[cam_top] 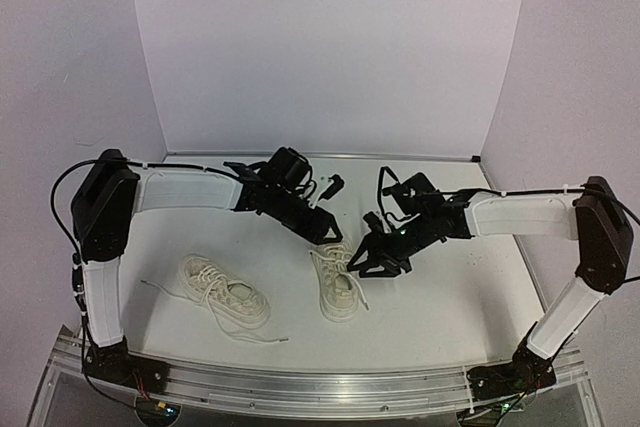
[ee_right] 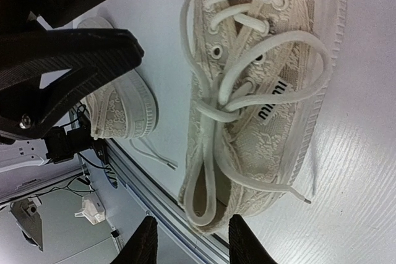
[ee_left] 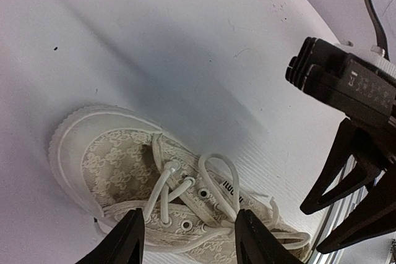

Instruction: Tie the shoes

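Two cream-white lace-patterned sneakers lie on the white table. One shoe [cam_top: 226, 292] is at the left with laces trailing loose. The other shoe [cam_top: 338, 283] is in the middle, under both grippers. My left gripper [cam_top: 326, 234] hovers over its far end, open and empty; in the left wrist view [ee_left: 189, 239] the shoe [ee_left: 117, 159] and a lace loop [ee_left: 226, 174] lie between its fingers. My right gripper [cam_top: 366, 260] is beside the shoe's right side, open and empty [ee_right: 193, 244]. The shoe [ee_right: 272, 122] shows a loose crossing of laces [ee_right: 216, 110] with loops.
The aluminium rail [cam_top: 320, 383] runs along the table's near edge, close to the shoes. White walls stand at the back and sides. The left shoe [ee_right: 117, 112] and my left gripper's fingers [ee_right: 74, 54] show in the right wrist view. The right gripper's body [ee_left: 352, 91] shows in the left wrist view.
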Tool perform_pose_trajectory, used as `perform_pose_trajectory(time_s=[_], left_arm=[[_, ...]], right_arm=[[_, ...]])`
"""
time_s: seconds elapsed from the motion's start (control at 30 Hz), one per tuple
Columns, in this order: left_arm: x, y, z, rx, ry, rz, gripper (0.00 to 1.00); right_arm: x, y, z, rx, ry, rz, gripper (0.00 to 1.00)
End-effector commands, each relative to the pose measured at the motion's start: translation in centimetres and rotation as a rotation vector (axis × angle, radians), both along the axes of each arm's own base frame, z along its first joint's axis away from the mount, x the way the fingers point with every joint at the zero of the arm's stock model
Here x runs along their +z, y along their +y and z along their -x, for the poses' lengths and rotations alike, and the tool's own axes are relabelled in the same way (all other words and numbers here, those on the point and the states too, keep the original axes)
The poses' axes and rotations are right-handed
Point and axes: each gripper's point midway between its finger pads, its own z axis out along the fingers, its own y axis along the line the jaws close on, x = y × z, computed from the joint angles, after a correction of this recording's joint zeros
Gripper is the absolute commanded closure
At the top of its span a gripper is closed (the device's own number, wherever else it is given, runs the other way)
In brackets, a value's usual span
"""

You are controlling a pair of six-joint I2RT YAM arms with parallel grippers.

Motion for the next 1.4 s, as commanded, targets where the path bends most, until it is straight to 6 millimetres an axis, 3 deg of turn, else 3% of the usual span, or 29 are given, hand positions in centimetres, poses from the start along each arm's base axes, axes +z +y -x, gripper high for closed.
perform_pose_trajectory(time_s=[0.0,0.4,0.53,0.67,0.87,1.0,1.17,1.37], left_arm=[[1.2,-2.5,0.9,-0.052,0.044,0.046,0.50],[-2.2,-4.3,2.3,-0.110,0.098,-0.040,0.54],[-2.1,-4.0,2.3,-0.107,0.093,-0.061,0.65],[-0.8,-3.1,2.1,-0.079,0.058,-0.055,0.83],[1.1,-1.3,2.0,0.008,0.031,0.027,0.86],[0.8,-0.4,2.6,0.049,0.041,0.055,0.86],[0.7,0.5,3.0,0.089,0.051,0.095,0.83],[0.4,1.4,3.6,0.117,0.058,0.117,0.81]], right_arm=[[-0.7,0.4,-0.1,-0.012,-0.006,-0.022,0.65],[-0.6,0.6,0.5,-0.016,0.004,-0.056,0.64],[-0.8,0.2,0.6,-0.035,0.007,-0.045,0.64],[-1.6,-0.3,0.3,-0.069,0.020,-0.018,0.65],[-0.3,-1.0,-2.5,-0.136,-0.013,-0.037,0.64],[-0.2,-1.7,-5.0,-0.188,-0.022,-0.034,0.67],[-0.7,-0.3,-6.7,-0.162,-0.024,-0.042,0.74],[-0.1,1.7,-8.4,-0.120,-0.041,-0.073,0.75]])
